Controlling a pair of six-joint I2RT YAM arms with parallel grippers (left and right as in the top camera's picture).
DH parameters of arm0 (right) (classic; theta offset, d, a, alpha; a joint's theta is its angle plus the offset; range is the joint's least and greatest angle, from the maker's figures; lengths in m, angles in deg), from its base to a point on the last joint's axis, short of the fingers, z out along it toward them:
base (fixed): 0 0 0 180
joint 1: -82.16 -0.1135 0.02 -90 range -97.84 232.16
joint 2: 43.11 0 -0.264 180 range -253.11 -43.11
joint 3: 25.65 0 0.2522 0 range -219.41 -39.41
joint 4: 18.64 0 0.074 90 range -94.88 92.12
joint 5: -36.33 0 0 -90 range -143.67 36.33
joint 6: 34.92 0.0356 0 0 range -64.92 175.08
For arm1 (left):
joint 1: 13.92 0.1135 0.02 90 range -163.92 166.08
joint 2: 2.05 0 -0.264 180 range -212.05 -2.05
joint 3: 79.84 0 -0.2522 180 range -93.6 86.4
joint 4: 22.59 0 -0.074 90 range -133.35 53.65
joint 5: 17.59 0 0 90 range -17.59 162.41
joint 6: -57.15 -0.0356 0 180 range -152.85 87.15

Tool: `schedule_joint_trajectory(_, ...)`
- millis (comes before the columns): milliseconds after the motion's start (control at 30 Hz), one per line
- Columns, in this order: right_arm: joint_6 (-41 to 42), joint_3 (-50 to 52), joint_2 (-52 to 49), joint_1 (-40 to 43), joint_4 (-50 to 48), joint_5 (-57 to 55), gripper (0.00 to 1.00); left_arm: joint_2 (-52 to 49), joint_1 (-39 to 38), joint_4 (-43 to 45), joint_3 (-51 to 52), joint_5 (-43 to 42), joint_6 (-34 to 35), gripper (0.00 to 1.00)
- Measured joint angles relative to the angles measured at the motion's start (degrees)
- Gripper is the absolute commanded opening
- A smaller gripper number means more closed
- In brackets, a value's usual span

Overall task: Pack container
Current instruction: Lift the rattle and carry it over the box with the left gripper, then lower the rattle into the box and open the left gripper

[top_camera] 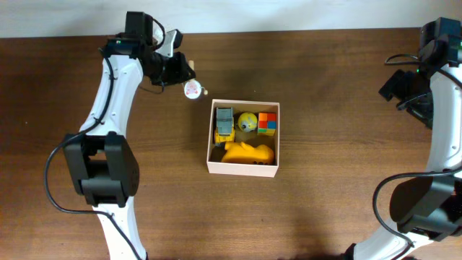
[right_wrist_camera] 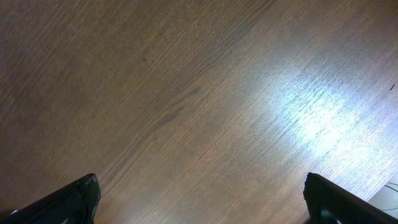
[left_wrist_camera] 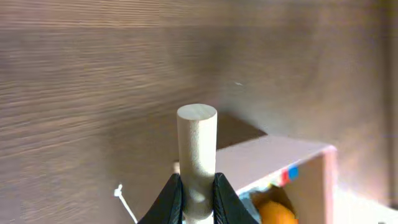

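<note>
The square, shallow container [top_camera: 242,169], with white walls and tan cardboard inside, sits mid-table, open side up and slightly askew, with neither side longer. The left gripper [left_wrist_camera: 198,186] pinches the smooth, pale wooden handle of a small rattle drum. The right gripper [right_wrist_camera: 199,199] is spread wide and empty over the dark wood-grain table [right_wrist_camera: 186,93].

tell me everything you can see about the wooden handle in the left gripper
The pale wooden round handle of the rattle drum is a plain smooth cylinder with a flat end face and faint grain. In the left wrist view it stands upright, clamped low down between the two black fingers of the left gripper. Its lower end is hidden. It is outside the white-walled square cardboard container, near one corner, over the dark brown wooden table.
</note>
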Motion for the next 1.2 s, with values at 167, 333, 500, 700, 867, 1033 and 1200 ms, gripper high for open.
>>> schedule_joint_trajectory(167,0.0,0.0,0.0,0.0,0.0,0.0,0.99,0.0,0.0,-1.1,-0.6,-8.6,-3.9,0.13)
schedule_joint_trajectory(333,0.0,0.0,0.0,0.0,0.0,0.0,0.99,0.0,-0.4,-2.1,-0.6,-17.7,-6.4,0.13)
schedule_joint_trajectory(500,0.0,0.0,0.0,0.0,0.0,0.0,0.99,0.0,-3.2,-6.4,-0.7,-21.9,-9.7,0.13)
schedule_joint_trajectory(700,0.0,0.0,0.0,0.0,0.0,0.0,0.99,0.0,-9.4,-12.5,-0.9,-22.1,-17.6,0.13)
schedule_joint_trajectory(867,0.0,0.0,0.0,0.0,0.0,0.0,0.99,0.0,-13.0,-15.9,-0.9,-13.7,-22.5,0.13)
schedule_joint_trajectory(1033,0.0,0.0,0.0,0.0,0.0,0.0,0.99,0.0,-16.5,-17.8,-0.9,-3.1,-27.2,0.23)
schedule_joint_trajectory(1200,0.0,0.0,0.0,0.0,0.0,0.0,0.99,0.0,-20.5,-15.8,-0.9,3.0,-28.7,0.23)
